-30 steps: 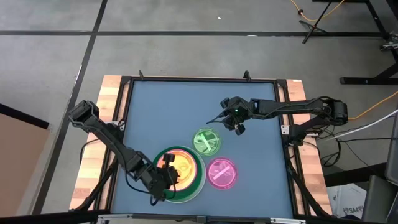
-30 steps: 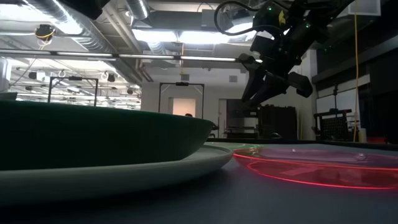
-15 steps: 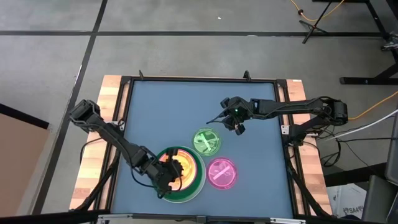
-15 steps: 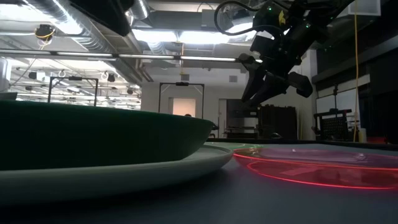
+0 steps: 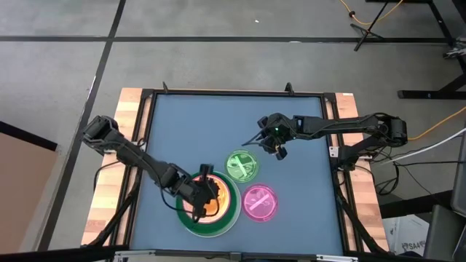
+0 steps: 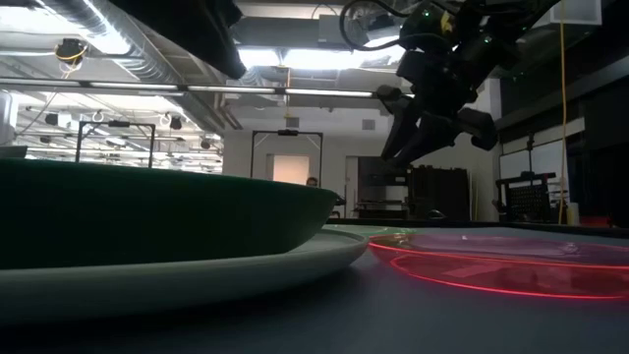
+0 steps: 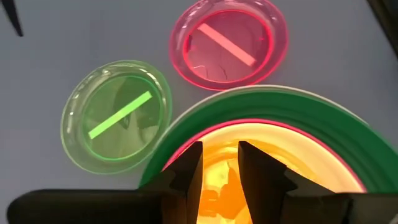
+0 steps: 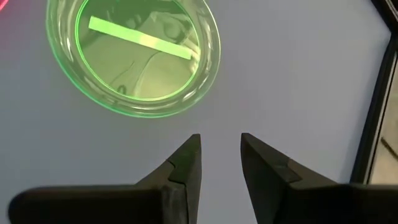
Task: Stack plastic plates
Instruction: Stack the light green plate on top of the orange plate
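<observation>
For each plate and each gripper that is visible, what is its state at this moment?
Stack of plates: dark green on white, orange on top.
Small green plate: alone on the table, unstacked.
Small pink plate: alone on the table, unstacked.
Left gripper: open, empty, above the orange plate.
Right gripper: open, empty, beside the small green plate.

From my remote station, the grey concrete floor [image 5: 218, 62] filled the upper part of the overhead frame, crossed by dark seams. The blue table top [image 5: 218, 131] sat in a black frame with wooden boards [image 5: 120, 153] along its left and right edges. Tripod legs [image 5: 378, 22] stood at the upper right, and an orange cable [image 5: 364, 11] ran beside them. In the low view, ceiling ducts [image 6: 88, 29] and strip lights [image 6: 295, 57] hung overhead, with a lit doorway [image 6: 290, 167] at centre.
</observation>
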